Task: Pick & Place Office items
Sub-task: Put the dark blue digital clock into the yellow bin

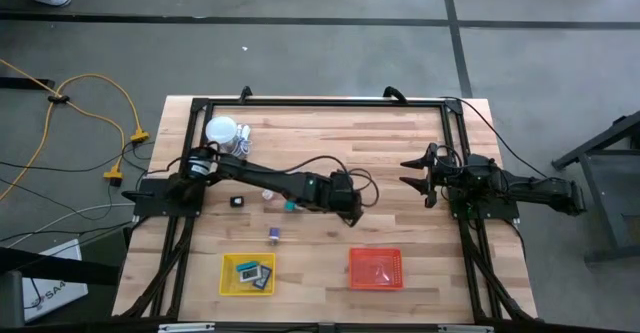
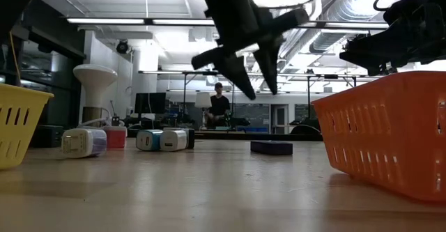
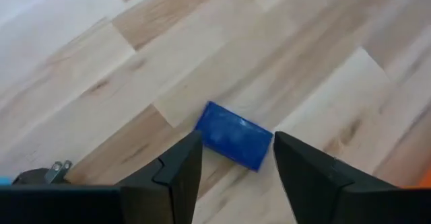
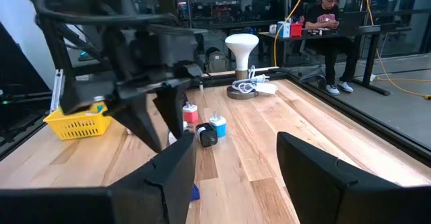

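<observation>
A flat blue block (image 3: 234, 134) lies on the wooden table (image 1: 400, 143); it shows again in the low view (image 2: 272, 147), but from above my left gripper hides it. My left gripper (image 2: 258, 89) hangs open above the table's middle (image 1: 352, 211), slanting down. The block shows ahead between its fingers, and they stand clear of it. More office items lie under the left arm: a black one (image 1: 237, 201), a white one (image 1: 268, 195) and a teal one (image 1: 290, 205). My right gripper (image 1: 415, 176) waits open at the table's right side, level, with nothing in it.
A yellow mesh tray (image 1: 247, 273) with a few small items and an orange mesh tray (image 1: 375, 268) stand at the near edge. A white globe on a stand (image 1: 222, 130) is at the far left. A person sits at a desk beyond the table (image 4: 330, 9).
</observation>
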{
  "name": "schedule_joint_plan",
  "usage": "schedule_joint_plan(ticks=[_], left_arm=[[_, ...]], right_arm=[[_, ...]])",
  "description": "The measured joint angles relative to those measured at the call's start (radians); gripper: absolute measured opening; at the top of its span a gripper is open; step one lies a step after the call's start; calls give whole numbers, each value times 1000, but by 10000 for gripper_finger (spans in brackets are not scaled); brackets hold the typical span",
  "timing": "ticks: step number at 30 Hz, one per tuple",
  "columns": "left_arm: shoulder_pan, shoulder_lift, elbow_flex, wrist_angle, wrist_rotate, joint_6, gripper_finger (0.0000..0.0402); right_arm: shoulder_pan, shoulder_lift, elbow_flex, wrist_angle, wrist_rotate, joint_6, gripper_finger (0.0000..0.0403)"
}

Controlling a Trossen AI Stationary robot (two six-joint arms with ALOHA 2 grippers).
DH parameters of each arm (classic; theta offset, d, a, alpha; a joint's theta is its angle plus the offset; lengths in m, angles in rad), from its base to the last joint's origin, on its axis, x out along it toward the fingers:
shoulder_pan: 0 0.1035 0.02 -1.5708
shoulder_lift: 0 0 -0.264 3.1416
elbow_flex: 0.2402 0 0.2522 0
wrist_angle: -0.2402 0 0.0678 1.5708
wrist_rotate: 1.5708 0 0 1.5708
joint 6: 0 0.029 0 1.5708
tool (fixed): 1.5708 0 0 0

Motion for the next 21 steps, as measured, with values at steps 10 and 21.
schedule_joint_plan(ticks=[10, 21], left_arm=[[9, 33, 1, 76, 2, -268, 176], [18, 47, 1, 115, -8, -605, 176]], right_arm=[[0, 0, 0, 0, 0, 0, 195], [0, 0, 0, 0, 0, 0, 195]])
